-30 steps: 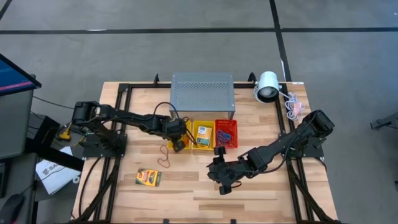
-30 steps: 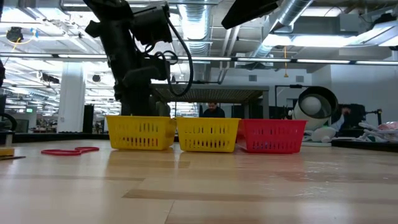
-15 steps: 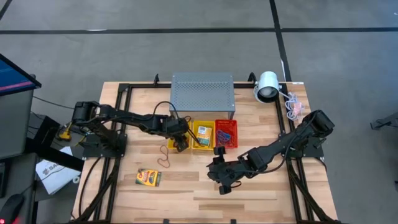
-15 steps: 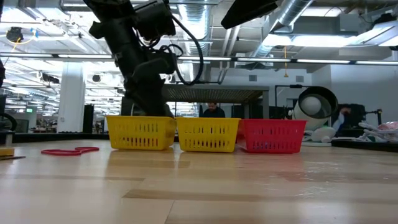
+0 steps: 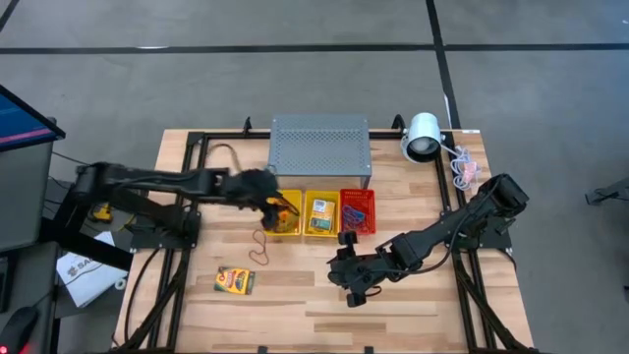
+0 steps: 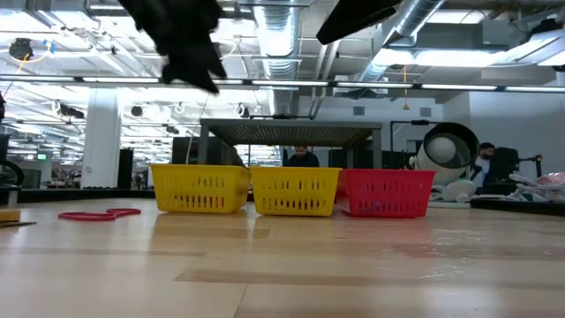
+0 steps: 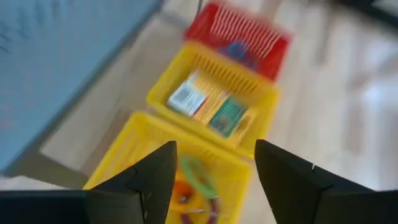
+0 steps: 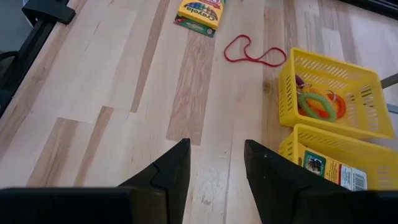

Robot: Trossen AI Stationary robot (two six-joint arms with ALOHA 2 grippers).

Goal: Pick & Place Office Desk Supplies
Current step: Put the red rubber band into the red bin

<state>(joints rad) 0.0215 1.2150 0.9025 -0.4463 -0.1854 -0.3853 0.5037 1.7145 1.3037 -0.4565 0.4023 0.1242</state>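
Just below the left end effector (image 7: 211, 186), whose fingers stand apart and empty, a yellow basket (image 7: 146, 152) holds green and orange band loops (image 7: 193, 177); the next yellow basket (image 7: 261, 99) holds card boxes (image 7: 208, 106), then comes a red basket (image 7: 239, 34). Ahead of the right end effector (image 8: 214, 171), also open and empty, a red band loop (image 8: 252, 53) and a crayon box (image 8: 199, 12) lie on the worktop (image 8: 112, 93).

Three baskets (image 5: 324, 212) sit in a row before the metal box (image 5: 319, 147); a band (image 5: 260, 245) and card box (image 5: 235, 281) lie before them.
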